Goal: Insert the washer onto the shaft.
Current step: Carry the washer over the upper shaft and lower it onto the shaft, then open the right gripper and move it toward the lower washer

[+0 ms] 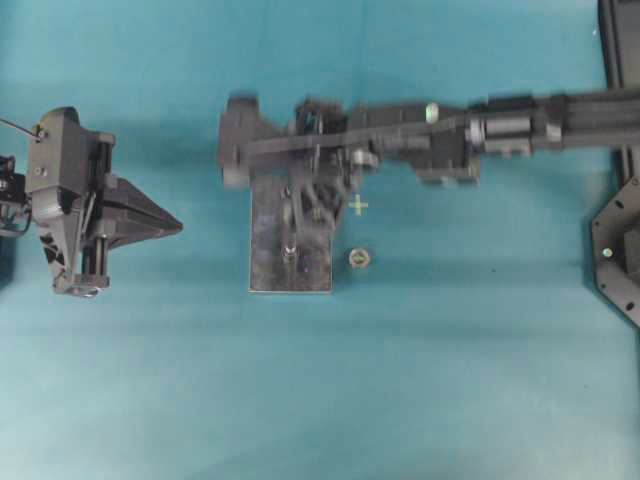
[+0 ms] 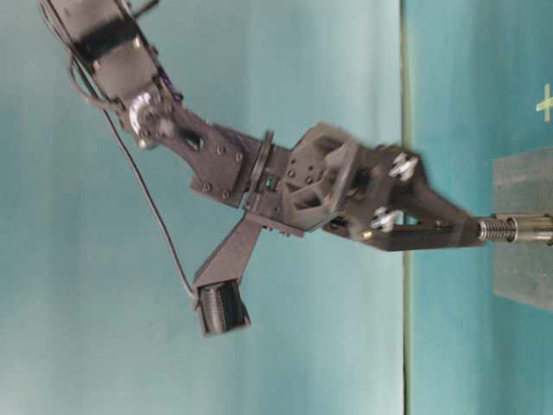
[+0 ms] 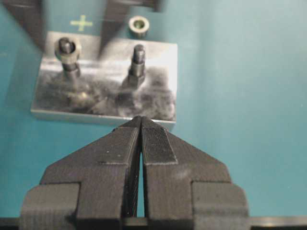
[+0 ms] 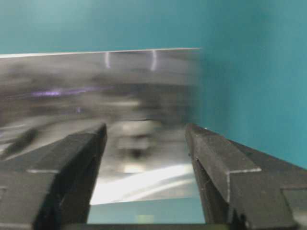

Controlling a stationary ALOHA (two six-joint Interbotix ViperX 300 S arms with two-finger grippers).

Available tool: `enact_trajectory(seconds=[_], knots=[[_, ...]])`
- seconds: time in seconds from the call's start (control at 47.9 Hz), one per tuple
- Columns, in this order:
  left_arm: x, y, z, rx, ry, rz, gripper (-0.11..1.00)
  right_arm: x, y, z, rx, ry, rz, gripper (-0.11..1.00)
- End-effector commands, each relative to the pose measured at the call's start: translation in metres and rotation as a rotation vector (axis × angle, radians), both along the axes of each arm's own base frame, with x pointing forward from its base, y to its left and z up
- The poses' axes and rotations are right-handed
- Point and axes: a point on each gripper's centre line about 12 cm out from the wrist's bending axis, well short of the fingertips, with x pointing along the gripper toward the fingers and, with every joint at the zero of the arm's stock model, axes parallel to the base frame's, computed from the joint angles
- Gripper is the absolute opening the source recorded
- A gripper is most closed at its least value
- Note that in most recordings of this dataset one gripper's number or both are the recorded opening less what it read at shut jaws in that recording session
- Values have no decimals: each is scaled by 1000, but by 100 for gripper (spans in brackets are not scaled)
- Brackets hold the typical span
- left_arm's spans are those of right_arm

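Over the metal plate [image 1: 268, 215] the right hand [image 4: 146, 158] is hovering open and empty, risking knocking the shaft [image 1: 289, 250], while one washer [image 1: 360, 259] is lying on the desk beside it.

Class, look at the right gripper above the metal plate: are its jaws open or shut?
Open. The right gripper shows a wide gap between its fingers, with the metal plate visible through it.

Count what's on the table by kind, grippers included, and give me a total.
Metal plate: 1
Shafts on it: 2, one, the other
Washers: 2, one on a shaft, one on the table
Yellow cross mark: 1
Grippers: 2, left gripper, right gripper
Total: 8
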Motion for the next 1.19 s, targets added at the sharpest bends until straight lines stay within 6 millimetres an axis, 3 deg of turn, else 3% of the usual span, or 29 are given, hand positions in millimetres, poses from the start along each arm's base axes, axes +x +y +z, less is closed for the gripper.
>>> enact_trajectory(seconds=[0.0,0.313,0.543,0.689,0.836,1.024,1.17], knots=[[2,0,7,1,-26,-2,0,3,-10,16,-10,-33,-19,66],[1,0,7,0,-26,-2,0,0,47,18,25,34,78,58],[1,0,6,0,-25,-2,0,-7,37,22,26,49,55,58],[0,0,8,0,-31,-2,0,-25,21,29,28,56,14,58],[-1,0,7,1,-29,-2,0,-46,18,31,31,68,0,58],[-1,0,7,0,-28,-2,0,-69,43,25,57,60,-11,58],[-1,0,7,1,-29,-2,0,-74,67,17,75,-13,1,59]])
